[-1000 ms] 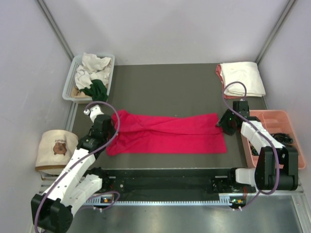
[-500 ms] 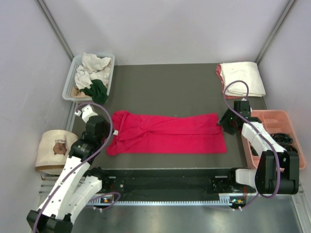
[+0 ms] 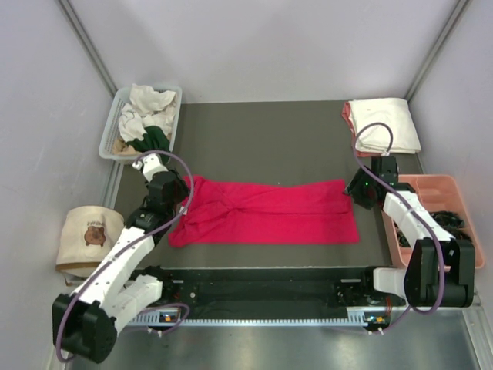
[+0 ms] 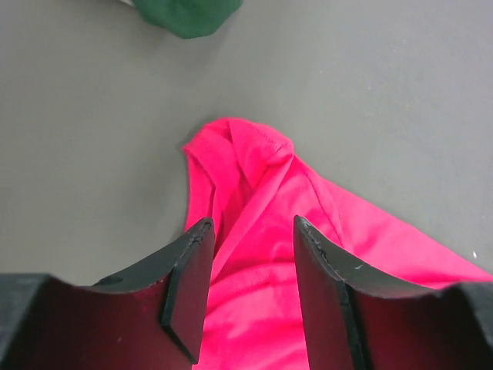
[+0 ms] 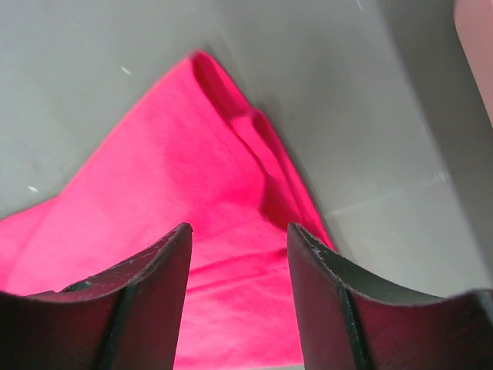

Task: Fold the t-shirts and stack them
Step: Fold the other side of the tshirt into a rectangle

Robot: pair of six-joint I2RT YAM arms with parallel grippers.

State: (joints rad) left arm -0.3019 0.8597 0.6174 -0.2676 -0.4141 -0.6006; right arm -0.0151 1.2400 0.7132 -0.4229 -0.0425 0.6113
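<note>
One crimson-red t-shirt point(image 3: 269, 214) lies flat on the table point(image 3: 269, 139) just beyond the arm bases. It is already narrowed into a long band running left to right, with a fairly straight near edge and a bunched left end.

At the band's far left corner sits the left gripper point(image 4: 252, 231), jaws apart. Its wrist view shows a doubled, hemmed lobe of cloth just ahead of the fingertips. The right gripper point(image 5: 239, 231) mirrors it at the far right corner, also spread wide, with the pointed corner just past its fingers. Neither has cloth pinched, and I cannot tell whether the tips touch the fabric.

The step in hand looks like a paired corner grasp for the next fold. To do it well, each gripper should probably bite a little inside its corner so every layer is caught, the rumpled left lobe above all. Closing together, lifting low and keeping light tension along the band should stop the middle sagging or the earlier fold opening.

Farther back on the left, a dark green shirt point(image 3: 154, 141) spills over the edge of a bin point(image 3: 108, 139), near enough to the left arm that a wide swing could snag it. At the far right corner waits the folded stack point(image 3: 384, 123), cream-white over salmon-pink.
</note>
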